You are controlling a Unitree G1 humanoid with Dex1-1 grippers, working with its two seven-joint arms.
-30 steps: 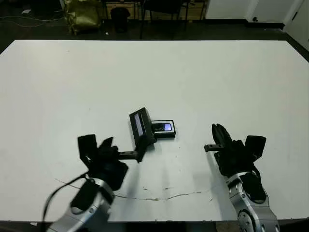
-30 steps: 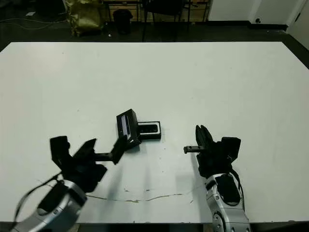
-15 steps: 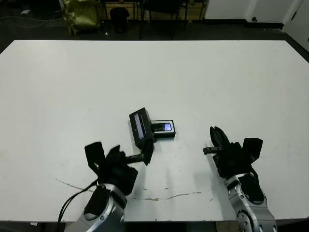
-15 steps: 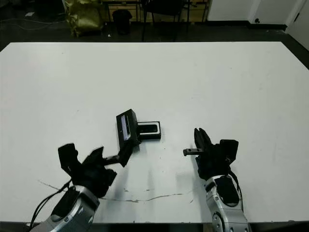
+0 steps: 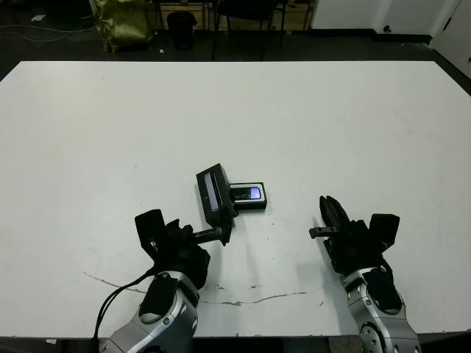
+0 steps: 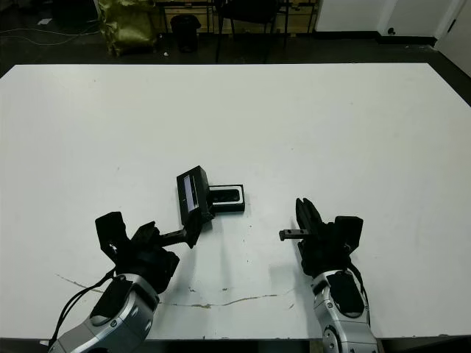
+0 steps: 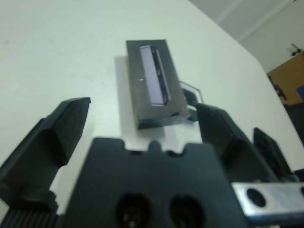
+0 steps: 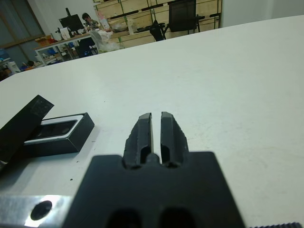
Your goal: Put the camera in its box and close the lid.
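The box (image 5: pixel 250 198) sits mid-table with the camera (image 5: pixel 252 193) lying in it, its bluish patch showing. The lid (image 5: pixel 214 193), black with a pale strip, leans tilted against the box's left end and covers part of it. My left gripper (image 5: pixel 184 231) is open just in front of the lid. In the left wrist view the lid (image 7: pixel 154 83) lies just beyond the wide-spread fingers (image 7: pixel 64 126). One fingertip reaches the lid's near end; I cannot tell whether it touches. My right gripper (image 5: pixel 327 209) is shut and holds nothing, on the table to the right of the box (image 8: pixel 57 135).
The white table (image 5: pixel 331 118) has a thin crack line (image 5: pixel 243 300) near its front edge, between my arms. Chairs and a yellowish bag (image 5: pixel 125 22) stand on the dark floor beyond the far edge. A person sits at a distant desk (image 8: pixel 88 21).
My left arm has moved in to the right, bringing its open gripper closer to the lid's near end. The lid and box have stayed put. The right gripper has drifted slightly nearer.
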